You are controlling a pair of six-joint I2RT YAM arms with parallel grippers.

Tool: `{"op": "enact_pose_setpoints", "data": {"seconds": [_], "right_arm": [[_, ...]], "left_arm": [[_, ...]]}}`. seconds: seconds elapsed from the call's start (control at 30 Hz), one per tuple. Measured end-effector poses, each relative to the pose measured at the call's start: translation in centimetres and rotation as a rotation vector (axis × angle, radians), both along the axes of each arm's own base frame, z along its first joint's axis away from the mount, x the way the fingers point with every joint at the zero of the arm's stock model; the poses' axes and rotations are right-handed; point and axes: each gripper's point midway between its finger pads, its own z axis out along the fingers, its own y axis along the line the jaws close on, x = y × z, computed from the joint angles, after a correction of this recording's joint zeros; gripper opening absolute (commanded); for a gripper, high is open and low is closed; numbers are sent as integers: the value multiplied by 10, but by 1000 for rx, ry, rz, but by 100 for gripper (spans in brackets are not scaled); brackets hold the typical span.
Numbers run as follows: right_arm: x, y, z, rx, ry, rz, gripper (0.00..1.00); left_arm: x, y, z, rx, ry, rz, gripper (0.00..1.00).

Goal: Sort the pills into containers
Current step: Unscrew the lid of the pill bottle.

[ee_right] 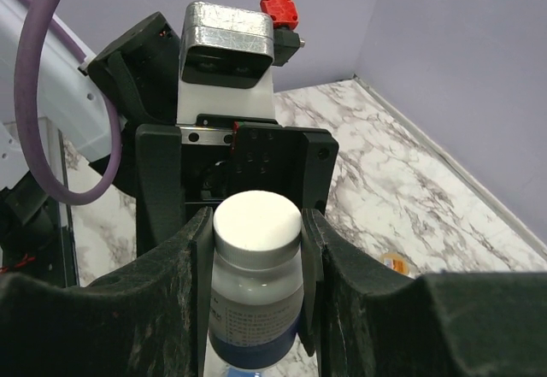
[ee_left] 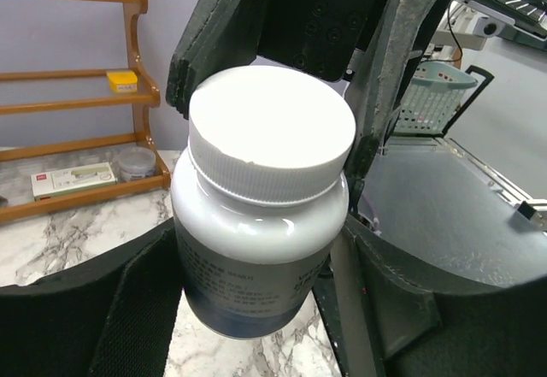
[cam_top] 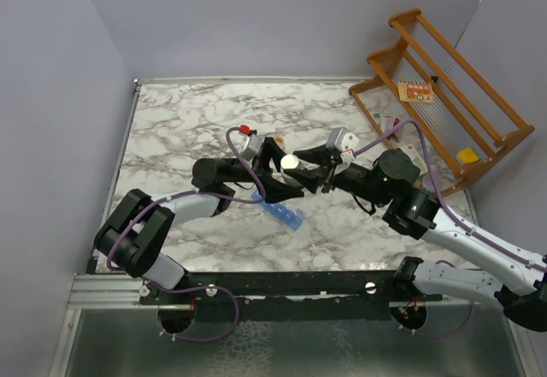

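The containers (cam_top: 285,215) are a thin strip of little see-through blue boxes. The strip lies slanted on the table (cam_top: 184,125), near the middle, right under my two grippers. My right gripper (cam_top: 309,168) is closed partway on a bottle (cam_top: 291,162) with a white cap and holds it in the air. My left gripper (cam_top: 280,172) has its fingers on both sides of that bottle, but I cannot tell if they squeeze it. I see bare table behind and to the left. A wooden rack (cam_top: 444,95) fills the back right corner. Walls stand on three sides.
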Motion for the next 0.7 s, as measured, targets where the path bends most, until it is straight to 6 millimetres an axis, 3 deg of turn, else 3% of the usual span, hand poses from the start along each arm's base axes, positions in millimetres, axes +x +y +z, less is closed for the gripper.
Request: {"op": "enact_pose_setpoints", "data": {"seconds": [0.13,0.4,0.63,0.7], "right_arm": [[0,1,0,5,2,2,1],[0,1,0,12,14,-2,1],[2,0,0,13,14,-10,3],[2,0,1,16,13,-14,25]], "left_arm": [[0,0,-1,4,14,-3,47],[0,0,-1,3,10,-3,1],[2,0,1,-9,-22,16,0],[3,0,3,-15,-43,25,0]]}}
